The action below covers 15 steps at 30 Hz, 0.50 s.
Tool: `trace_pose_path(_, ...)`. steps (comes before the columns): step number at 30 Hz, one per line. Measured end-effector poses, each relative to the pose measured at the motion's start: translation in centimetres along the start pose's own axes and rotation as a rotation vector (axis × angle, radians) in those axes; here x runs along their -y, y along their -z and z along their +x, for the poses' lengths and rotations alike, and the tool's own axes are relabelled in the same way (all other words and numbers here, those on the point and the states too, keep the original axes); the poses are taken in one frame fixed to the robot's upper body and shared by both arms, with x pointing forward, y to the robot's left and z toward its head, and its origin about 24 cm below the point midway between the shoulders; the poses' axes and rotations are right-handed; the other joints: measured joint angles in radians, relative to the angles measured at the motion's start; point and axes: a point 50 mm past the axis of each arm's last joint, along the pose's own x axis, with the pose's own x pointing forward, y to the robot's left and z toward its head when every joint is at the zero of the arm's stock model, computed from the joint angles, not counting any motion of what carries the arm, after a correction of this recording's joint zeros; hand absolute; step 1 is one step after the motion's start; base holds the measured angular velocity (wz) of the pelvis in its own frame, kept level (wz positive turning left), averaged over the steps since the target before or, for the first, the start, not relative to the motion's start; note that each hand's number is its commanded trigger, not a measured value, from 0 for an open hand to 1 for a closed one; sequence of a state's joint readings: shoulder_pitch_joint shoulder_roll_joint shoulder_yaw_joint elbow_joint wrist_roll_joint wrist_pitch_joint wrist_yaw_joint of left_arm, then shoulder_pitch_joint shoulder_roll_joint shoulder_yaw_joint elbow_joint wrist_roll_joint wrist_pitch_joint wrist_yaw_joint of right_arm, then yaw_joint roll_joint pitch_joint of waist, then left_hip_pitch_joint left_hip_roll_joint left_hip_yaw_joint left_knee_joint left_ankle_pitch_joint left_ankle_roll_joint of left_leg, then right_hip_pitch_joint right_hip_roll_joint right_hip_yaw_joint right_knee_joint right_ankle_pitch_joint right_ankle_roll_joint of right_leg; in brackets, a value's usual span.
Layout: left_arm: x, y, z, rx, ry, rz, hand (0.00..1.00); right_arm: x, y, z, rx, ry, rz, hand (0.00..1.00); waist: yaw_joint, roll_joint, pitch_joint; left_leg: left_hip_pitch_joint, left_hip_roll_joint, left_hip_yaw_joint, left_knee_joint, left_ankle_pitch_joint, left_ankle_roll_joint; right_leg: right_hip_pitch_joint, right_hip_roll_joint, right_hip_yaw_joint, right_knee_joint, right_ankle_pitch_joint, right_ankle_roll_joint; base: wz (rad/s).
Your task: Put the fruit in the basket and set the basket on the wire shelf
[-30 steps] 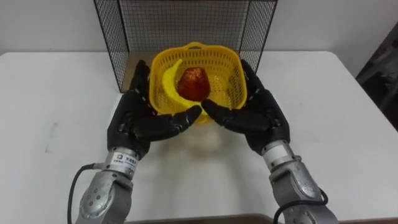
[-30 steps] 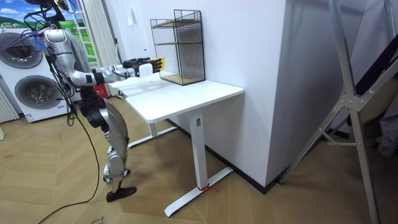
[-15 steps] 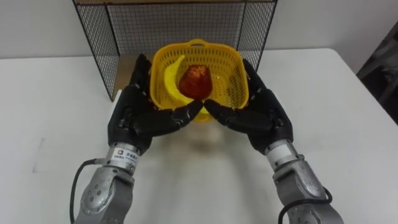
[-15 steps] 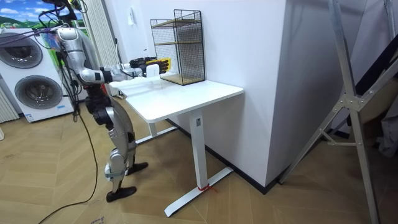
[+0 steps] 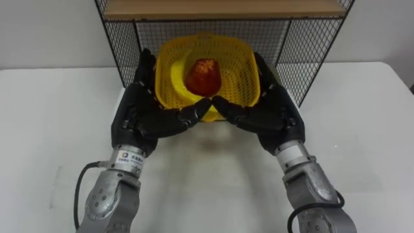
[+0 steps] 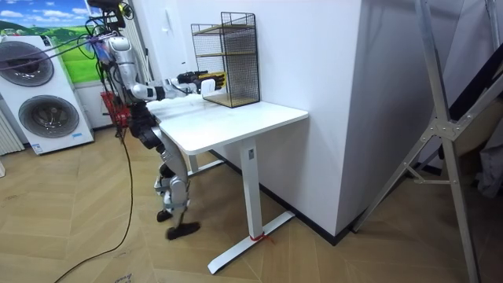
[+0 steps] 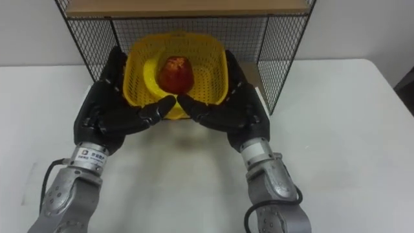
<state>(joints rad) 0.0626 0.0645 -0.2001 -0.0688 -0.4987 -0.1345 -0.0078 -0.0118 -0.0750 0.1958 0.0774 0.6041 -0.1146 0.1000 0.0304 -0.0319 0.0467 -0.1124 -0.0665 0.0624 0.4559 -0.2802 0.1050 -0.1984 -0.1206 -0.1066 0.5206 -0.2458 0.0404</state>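
Note:
A yellow mesh basket (image 5: 213,45) holds a red fruit (image 5: 204,75) and a banana (image 5: 172,83) along its left inner wall. My left hand (image 5: 138,115) and right hand (image 5: 273,114) cradle it from both sides, fingers straight along its walls and thumbs meeting under its front rim. The basket hangs just above the white table (image 5: 58,110), at the open front of the black wire shelf (image 5: 304,52), under the shelf's wooden board (image 5: 220,8). In the room view I stand at the table's end on the room view's left, arms stretched toward the wire shelf (image 6: 229,61).
The shelf's mesh side walls (image 5: 128,52) flank the basket closely. The white table stretches out to either side of my arms. A white wall rises behind the shelf. Washing machines (image 6: 43,110) stand behind me in the room view.
I have stepped closer to the table and shelf. Both hands have carried the basket forward, from in front of the shelf into its open front under the wooden board.

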Motion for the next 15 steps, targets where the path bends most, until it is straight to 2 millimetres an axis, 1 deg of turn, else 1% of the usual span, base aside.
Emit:
trace_pose_path(1, 0.01, 0.25, 0.01, -0.008, -0.003, -0.005, 0.00, 0.08, 0.16, -0.03, -0.007, 0.004, -0.002, 0.00, -0.005, 0.003, -0.0014, 0.003, 0.000, -0.009, -0.002, 0.002, -0.004, 0.007, 0.003, -0.002, -0.006, 0.016, -0.008, 0.20)
trace_pose_path(2, -0.02, 0.52, -0.05, -0.020, -0.009, -0.009, 0.00, 0.33, 0.43, 0.04, -0.023, 0.011, -0.010, 0.00, -0.004, 0.005, -0.0046, 0.018, 0.005, -0.010, -0.028, 0.011, -0.012, 0.027, 0.008, -0.022, -0.038, 0.033, -0.017, 0.13)
trace_pose_path(3, -0.06, 0.63, -0.08, -0.027, -0.009, -0.006, 0.00, 0.42, 0.68, 0.06, -0.036, 0.016, -0.008, 0.00, -0.004, 0.004, -0.0089, 0.030, 0.011, -0.016, -0.056, 0.025, -0.018, 0.048, 0.019, -0.033, -0.077, 0.047, -0.021, 0.04)
trace_pose_path(4, -0.08, 0.65, -0.09, -0.028, -0.012, -0.006, 0.00, 0.42, 0.69, 0.07, -0.038, 0.016, -0.007, 0.00, -0.005, 0.004, -0.0178, 0.038, 0.019, -0.020, -0.080, 0.037, -0.024, 0.063, 0.028, -0.039, -0.115, 0.062, -0.017, 0.08)
trace_pose_path(5, -0.09, 0.66, -0.08, -0.030, -0.014, -0.006, 0.00, 0.40, 0.68, 0.08, -0.037, 0.015, -0.007, 0.00, -0.006, 0.004, -0.0246, 0.041, 0.023, -0.022, -0.091, 0.042, -0.026, 0.070, 0.037, -0.042, -0.133, 0.071, -0.018, 0.07)
trace_pose_path(6, -0.07, 0.65, -0.06, -0.030, -0.014, -0.006, 0.00, 0.38, 0.66, 0.10, -0.036, 0.014, -0.006, 0.00, -0.009, 0.005, -0.0302, 0.056, 0.029, -0.026, -0.111, 0.051, -0.030, 0.095, 0.046, -0.049, -0.168, 0.088, -0.024, 0.03)
trace_pose_path(7, -0.08, 0.67, -0.07, -0.031, -0.014, -0.006, 0.00, 0.37, 0.67, 0.10, -0.036, 0.014, -0.006, 0.00, -0.008, 0.006, -0.0328, 0.063, 0.032, -0.025, -0.119, 0.054, -0.032, 0.107, 0.051, -0.049, -0.184, 0.096, -0.028, 0.00)
trace_pose_path(8, -0.09, 0.56, 0.01, -0.028, -0.015, -0.009, 0.00, 0.30, 0.55, 0.24, -0.031, 0.010, -0.003, 0.00, -0.012, 0.007, -0.0329, 0.076, 0.038, -0.029, -0.129, 0.058, -0.036, 0.126, 0.059, -0.052, -0.210, 0.106, -0.031, 0.05)
trace_pose_path(9, -0.07, 0.41, 0.19, -0.023, -0.012, -0.016, 0.00, 0.24, 0.38, 0.42, -0.024, 0.007, 0.012, 0.00, -0.020, 0.005, -0.0324, 0.081, 0.038, -0.036, -0.137, 0.067, -0.038, 0.134, 0.062, -0.058, -0.224, 0.115, -0.034, 0.07)
trace_pose_path(11, -0.02, 0.36, 0.31, -0.025, -0.010, -0.016, 0.00, 0.23, 0.36, 0.44, -0.021, 0.008, 0.032, 0.00, -0.022, 0.005, -0.0329, 0.093, 0.038, -0.036, -0.162, 0.079, -0.040, 0.145, 0.065, -0.057, -0.248, 0.126, -0.034, 0.01)
trace_pose_path(15, 0.04, 0.39, 0.39, -0.028, -0.015, -0.015, 0.00, 0.28, 0.29, 0.52, -0.020, 0.012, 0.059, 0.00, -0.022, 0.003, -0.0328, 0.110, 0.040, -0.035, -0.185, 0.089, -0.045, 0.157, 0.071, -0.052, -0.265, 0.130, -0.031, -0.03)
